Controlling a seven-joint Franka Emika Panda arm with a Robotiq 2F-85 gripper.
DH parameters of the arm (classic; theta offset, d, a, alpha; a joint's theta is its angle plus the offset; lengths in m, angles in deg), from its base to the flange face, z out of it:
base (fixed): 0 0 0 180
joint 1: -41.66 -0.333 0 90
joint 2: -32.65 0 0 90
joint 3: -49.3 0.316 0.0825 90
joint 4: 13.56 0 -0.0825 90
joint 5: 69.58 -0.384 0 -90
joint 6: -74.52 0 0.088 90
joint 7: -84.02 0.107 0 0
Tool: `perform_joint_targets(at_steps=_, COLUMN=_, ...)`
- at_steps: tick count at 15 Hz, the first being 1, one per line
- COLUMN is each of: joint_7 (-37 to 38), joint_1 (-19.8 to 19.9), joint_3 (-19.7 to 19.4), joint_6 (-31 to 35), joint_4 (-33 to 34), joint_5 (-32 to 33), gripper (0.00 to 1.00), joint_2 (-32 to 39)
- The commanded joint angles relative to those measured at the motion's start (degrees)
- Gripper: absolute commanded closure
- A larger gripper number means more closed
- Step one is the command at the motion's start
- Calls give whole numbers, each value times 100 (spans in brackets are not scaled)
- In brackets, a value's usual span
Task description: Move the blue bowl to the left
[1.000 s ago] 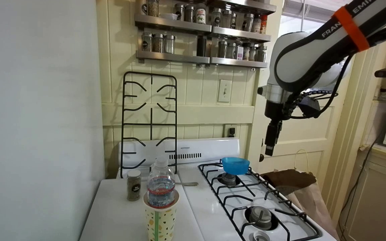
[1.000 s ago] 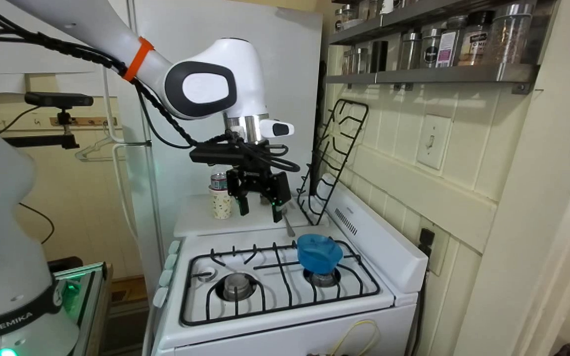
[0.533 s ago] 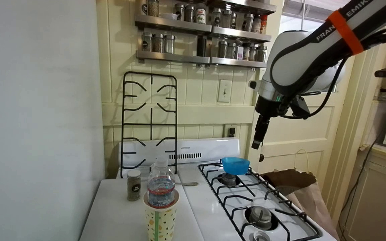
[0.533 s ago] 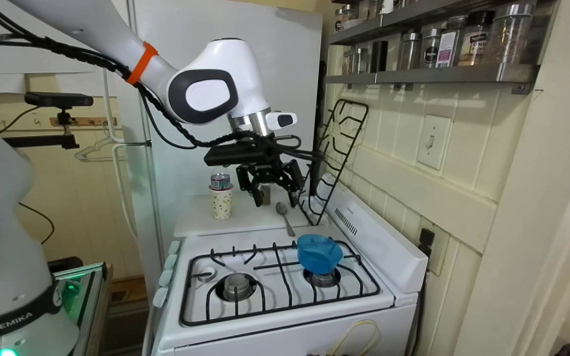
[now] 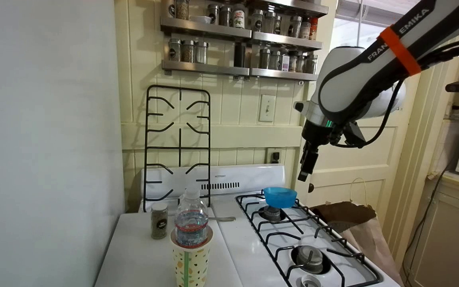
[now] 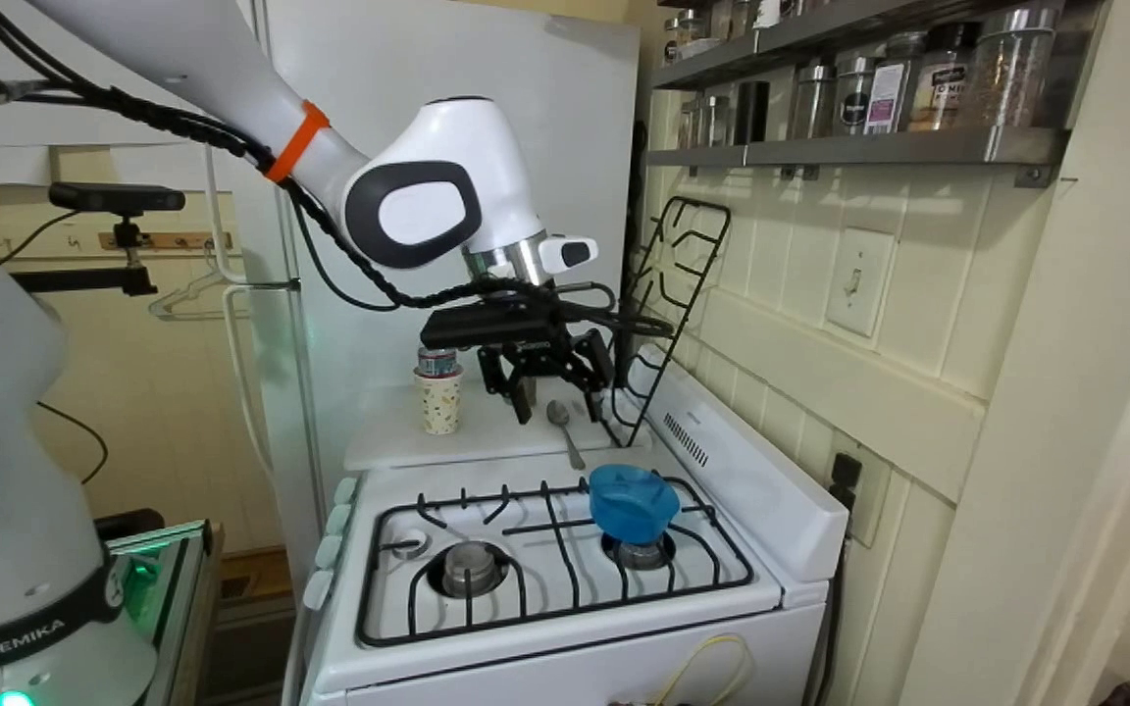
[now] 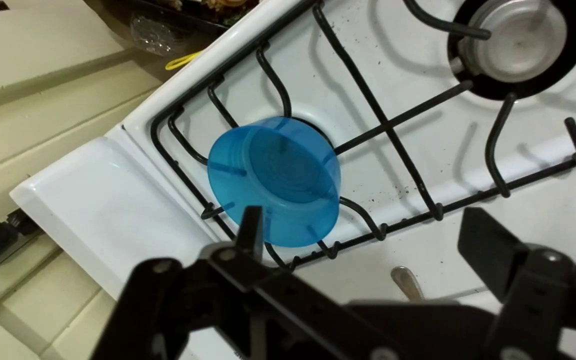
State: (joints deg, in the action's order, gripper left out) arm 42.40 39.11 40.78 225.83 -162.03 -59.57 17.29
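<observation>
A black two-fingered robot tool point(image 7: 363, 219) hangs in the air, its fingers spread wide and gripping nothing. Below it, off toward one finger and apart from it, a small, round, translucent blue plastic bowl point(image 7: 288, 170) sits open side up on a black metal stove grate point(image 7: 385, 122). Farther from the tool, a round grey metal burner point(image 7: 520, 44) sits within the same grate. The work seems only at the approach: lowering, gripping, carrying left and setting down all appear left to do.

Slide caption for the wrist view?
The blue bowl, not yet grasped, sits on the black stove grate; open gripper in the foreground.
</observation>
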Motion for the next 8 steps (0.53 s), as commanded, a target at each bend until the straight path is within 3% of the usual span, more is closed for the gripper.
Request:
perform_joint_targets(at_steps=1, joint_7=-828, joint_1=-155, joint_3=-254, joint_6=714, joint_4=114, joint_5=-542, gripper=0, joint_2=669)
perform_joint_targets(at_steps=8, joint_7=-2392, joint_1=-155, joint_3=-71, joint_6=846, joint_4=505, joint_5=-2082, gripper=0, joint_2=1358)
